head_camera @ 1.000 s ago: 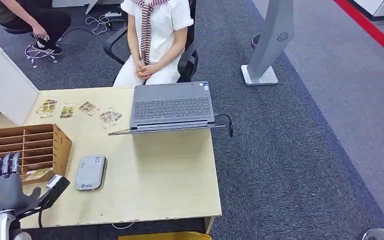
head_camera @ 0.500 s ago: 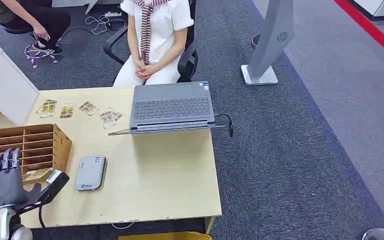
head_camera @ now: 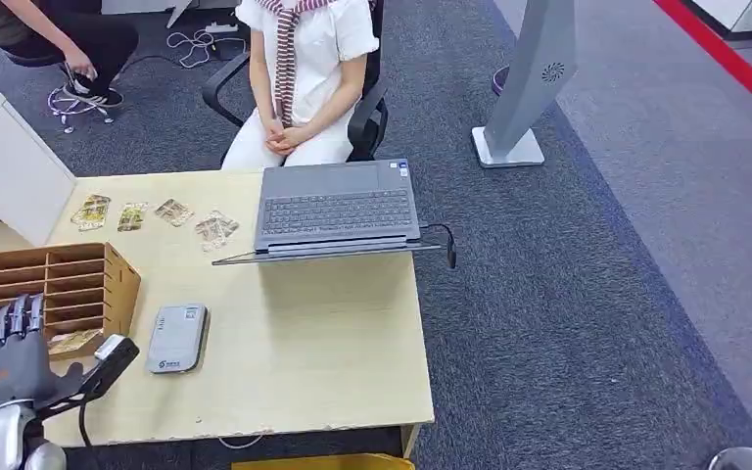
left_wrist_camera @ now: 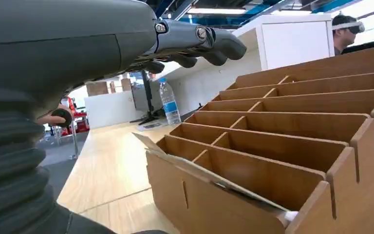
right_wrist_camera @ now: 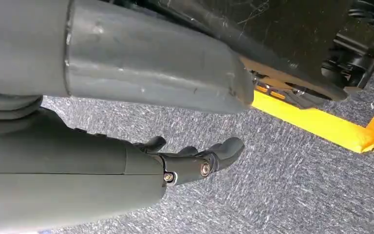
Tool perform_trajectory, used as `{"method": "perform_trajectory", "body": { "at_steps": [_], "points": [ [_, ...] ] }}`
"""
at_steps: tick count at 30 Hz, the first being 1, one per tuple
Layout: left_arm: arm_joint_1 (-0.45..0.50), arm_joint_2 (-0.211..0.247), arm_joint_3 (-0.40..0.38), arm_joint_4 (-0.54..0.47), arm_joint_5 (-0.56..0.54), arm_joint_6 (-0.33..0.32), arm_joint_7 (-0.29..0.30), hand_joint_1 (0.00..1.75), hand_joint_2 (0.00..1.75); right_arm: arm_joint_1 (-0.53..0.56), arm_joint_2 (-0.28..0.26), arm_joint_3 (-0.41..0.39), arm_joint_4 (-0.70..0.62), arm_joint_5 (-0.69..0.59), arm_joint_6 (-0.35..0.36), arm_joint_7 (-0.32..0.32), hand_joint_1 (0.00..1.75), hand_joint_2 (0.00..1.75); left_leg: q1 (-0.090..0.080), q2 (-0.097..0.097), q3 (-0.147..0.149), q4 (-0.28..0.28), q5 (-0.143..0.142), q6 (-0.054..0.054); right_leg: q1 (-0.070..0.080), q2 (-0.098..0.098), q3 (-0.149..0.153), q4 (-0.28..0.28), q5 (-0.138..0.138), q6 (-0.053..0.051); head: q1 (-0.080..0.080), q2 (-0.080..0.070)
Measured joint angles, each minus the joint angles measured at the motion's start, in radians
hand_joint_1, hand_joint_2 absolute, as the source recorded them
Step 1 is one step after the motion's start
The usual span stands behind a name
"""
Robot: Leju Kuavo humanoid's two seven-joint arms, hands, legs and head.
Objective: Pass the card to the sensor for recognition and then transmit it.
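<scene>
Your card (head_camera: 71,342), printed, lies tilted in the wooden rack's (head_camera: 117,279) front slot; left hand (head_camera: 15,354) spread, holding nothing.

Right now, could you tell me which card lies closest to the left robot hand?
The card lying in the wooden organizer's nearest slot, beside the left robot hand. The other cards lie spread out near the laptop.

Left robot hand (head_camera: 15,352): dark grey shell, darker fingers, thick black-tipped thumb, black cable at the wrist.
Forearm: silver.
Wrist cover: grey, ribbed.
Right robot hand (right_wrist_camera: 175,158): dark grey, small screws at the fingers.
</scene>
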Motion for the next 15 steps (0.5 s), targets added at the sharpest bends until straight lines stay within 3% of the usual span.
{"method": "perform_trajectory", "body": {
  "at_steps": [2,3,4,5,15],
  "points": [
    [-0.001,0.000,0.000,0.005,0.000,0.000,0.000,0.00,1.75,0.000,0.000,0.000,0.000,0.000,0.000,0.000,0.00,0.00,0.000,0.000,0.000,0.000,0.000,0.000,0.000,0.000,0.000,0.000,0.000,0.000,0.000,0.000],
    [-0.001,0.000,0.000,0.007,0.000,0.000,0.002,0.16,1.75,-0.001,0.000,0.000,0.000,0.000,0.000,0.000,0.00,0.00,0.000,0.000,0.000,0.000,0.000,0.000,0.000,0.000,0.000,0.000,0.000,0.000,0.000,0.000],
    [-0.001,0.000,0.000,0.009,-0.001,0.000,0.003,0.16,1.75,-0.001,0.000,0.000,0.000,0.000,0.000,0.000,0.00,0.00,0.000,0.000,0.000,0.000,0.000,0.000,0.000,0.000,0.000,0.000,0.000,0.000,0.000,0.000],
    [-0.002,0.000,0.000,0.010,-0.003,0.003,0.004,1.75,1.75,-0.001,0.000,0.000,0.000,0.000,0.000,0.000,0.00,0.00,0.000,0.000,0.000,0.000,0.000,0.000,0.000,0.000,0.000,0.000,0.000,0.000,0.000,0.000],
    [-0.002,0.000,0.000,0.018,-0.002,0.026,0.002,1.75,1.75,-0.002,0.003,0.000,0.000,0.001,0.000,0.000,0.00,0.00,0.000,0.000,0.000,0.000,0.000,0.000,0.000,0.000,0.000,0.000,0.000,0.000,0.000,0.000]
  ]
}}
